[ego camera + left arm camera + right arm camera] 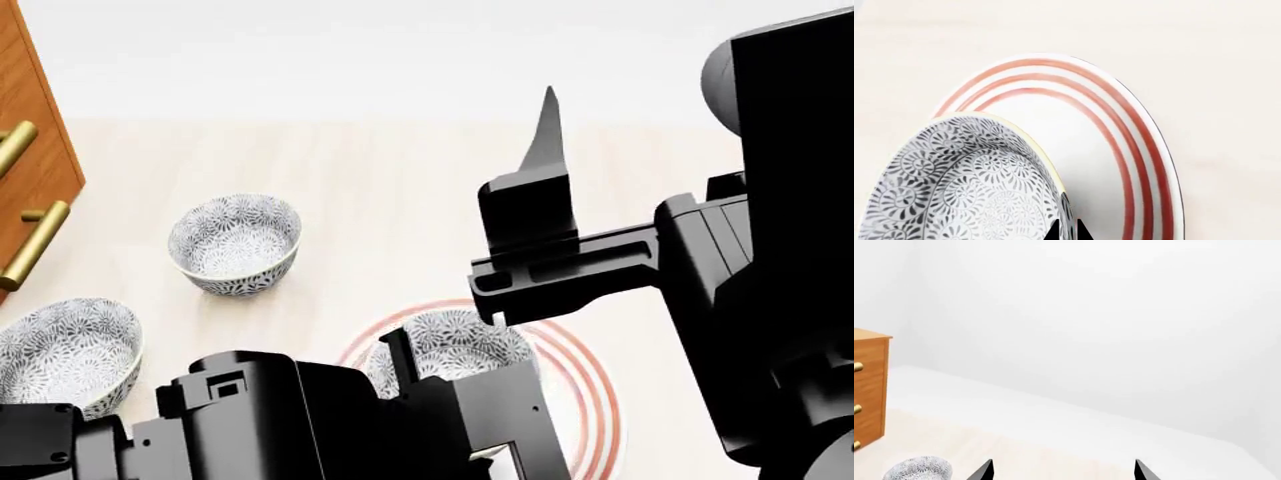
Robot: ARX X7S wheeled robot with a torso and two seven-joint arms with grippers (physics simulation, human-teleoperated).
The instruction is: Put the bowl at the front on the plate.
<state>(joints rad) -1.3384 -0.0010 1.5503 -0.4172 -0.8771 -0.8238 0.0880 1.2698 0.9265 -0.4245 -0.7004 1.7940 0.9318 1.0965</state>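
While the left gripper pinches the bowl by its rim, the bowl hangs over the plate just beyond its tips. Off-centre release risks tipping it. To the right, the right gripper stands wide, empty, raised.

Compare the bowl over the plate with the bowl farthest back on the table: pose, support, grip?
The bowl sits over the plate, with the left gripper at its rim; the back bowl rests on the table, untouched. The bowl is partly hidden by the left arm in the head view; the back bowl shows whole. Both share the blue-grey flower pattern and look upright.
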